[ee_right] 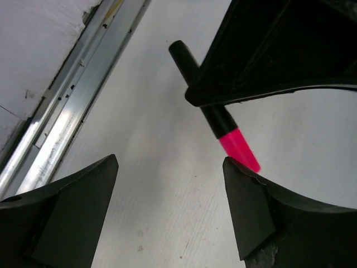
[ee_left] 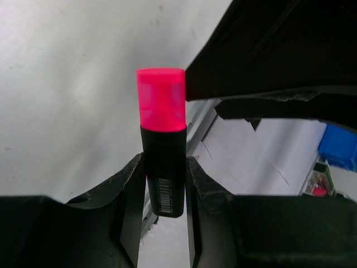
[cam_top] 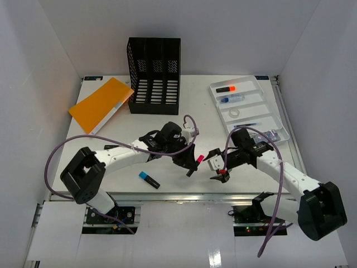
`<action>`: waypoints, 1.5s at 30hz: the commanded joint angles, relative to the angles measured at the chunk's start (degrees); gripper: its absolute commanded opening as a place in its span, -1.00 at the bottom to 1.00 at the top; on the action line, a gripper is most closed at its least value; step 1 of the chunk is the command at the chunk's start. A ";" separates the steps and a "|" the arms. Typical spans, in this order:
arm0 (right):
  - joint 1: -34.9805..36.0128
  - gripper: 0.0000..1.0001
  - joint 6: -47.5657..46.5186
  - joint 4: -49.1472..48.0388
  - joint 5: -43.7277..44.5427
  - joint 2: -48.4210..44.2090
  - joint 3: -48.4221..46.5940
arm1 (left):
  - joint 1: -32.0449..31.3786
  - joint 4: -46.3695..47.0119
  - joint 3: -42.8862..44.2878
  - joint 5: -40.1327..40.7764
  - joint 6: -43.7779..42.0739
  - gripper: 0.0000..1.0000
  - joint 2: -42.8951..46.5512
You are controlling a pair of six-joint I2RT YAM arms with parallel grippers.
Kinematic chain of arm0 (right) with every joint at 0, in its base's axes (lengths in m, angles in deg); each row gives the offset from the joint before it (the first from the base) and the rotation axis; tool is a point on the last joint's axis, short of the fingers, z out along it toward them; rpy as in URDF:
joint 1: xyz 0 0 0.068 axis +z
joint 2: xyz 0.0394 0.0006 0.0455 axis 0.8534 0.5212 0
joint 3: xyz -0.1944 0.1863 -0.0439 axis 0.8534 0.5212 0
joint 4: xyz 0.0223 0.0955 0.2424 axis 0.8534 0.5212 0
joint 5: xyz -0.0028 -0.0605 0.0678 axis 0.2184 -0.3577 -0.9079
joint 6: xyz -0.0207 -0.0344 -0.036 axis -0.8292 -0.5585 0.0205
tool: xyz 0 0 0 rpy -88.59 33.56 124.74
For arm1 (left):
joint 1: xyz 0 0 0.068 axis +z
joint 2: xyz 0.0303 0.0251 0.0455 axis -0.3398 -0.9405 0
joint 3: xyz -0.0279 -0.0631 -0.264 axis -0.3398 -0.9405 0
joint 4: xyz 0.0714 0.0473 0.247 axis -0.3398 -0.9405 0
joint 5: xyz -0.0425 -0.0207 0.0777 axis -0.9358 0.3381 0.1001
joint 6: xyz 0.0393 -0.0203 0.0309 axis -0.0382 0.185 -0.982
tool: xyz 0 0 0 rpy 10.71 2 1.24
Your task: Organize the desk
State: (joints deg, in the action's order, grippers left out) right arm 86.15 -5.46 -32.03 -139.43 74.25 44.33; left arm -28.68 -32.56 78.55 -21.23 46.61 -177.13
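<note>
My left gripper is clamped on the black barrel of a pink highlighter, with the pink cap poking out past the fingers. My right gripper has its jaws wide apart with nothing in them, and the cap sits just beside one of its fingers. To me that looks like a handover setting up.

Pose-wise, the left arm reaches from its base in toward the middle of the near edge with the wrist tipped down. The right arm is folded in from the other side, so the two tools nearly meet. I can't really tell from above whether the marker's lower end touches the desk or hangs just off it.

Progress is partway, I'd say. The white tray at the far right already holds an orange-capped highlighter and a few small bits. A blue highlighter lies loose near the front edge. An orange folder lies flat at the far left, next to the black file holder and not in it.
</note>
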 commanded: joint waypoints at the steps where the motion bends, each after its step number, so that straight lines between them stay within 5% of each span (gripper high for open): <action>1: 1.18 0.60 -5.03 -3.72 3.18 -3.59 0.23 | 0.23 -1.61 2.17 -13.00 -5.03 -0.84 -1.88; 14: 4.99 0.57 -4.08 -6.48 4.41 -5.43 2.38 | 0.38 -3.82 7.97 -17.63 -6.30 -0.85 -8.24; 29: 9.58 -0.50 -1.75 -7.98 8.52 -2.23 1.54 | 1.22 -3.84 9.24 -18.00 -5.57 -0.76 -9.44; 32: 10.00 -0.66 -1.77 -7.82 9.07 -1.81 1.41 | 1.89 -3.64 8.84 -17.80 -4.95 -0.62 -8.55; 39: 10.06 -0.84 -1.23 -8.28 11.30 -1.65 1.30 | 8.87 4.91 2.35 -17.95 0.81 0.08 -1.39; 45: 9.25 -0.85 2.52 -11.26 17.08 -1.67 1.42 | 14.05 4.50 -0.69 -8.67 0.39 0.22 7.96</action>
State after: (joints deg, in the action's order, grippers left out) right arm 95.91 -6.27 -40.78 -126.47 72.47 46.47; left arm -16.97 -30.19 79.02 -36.06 46.87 -177.47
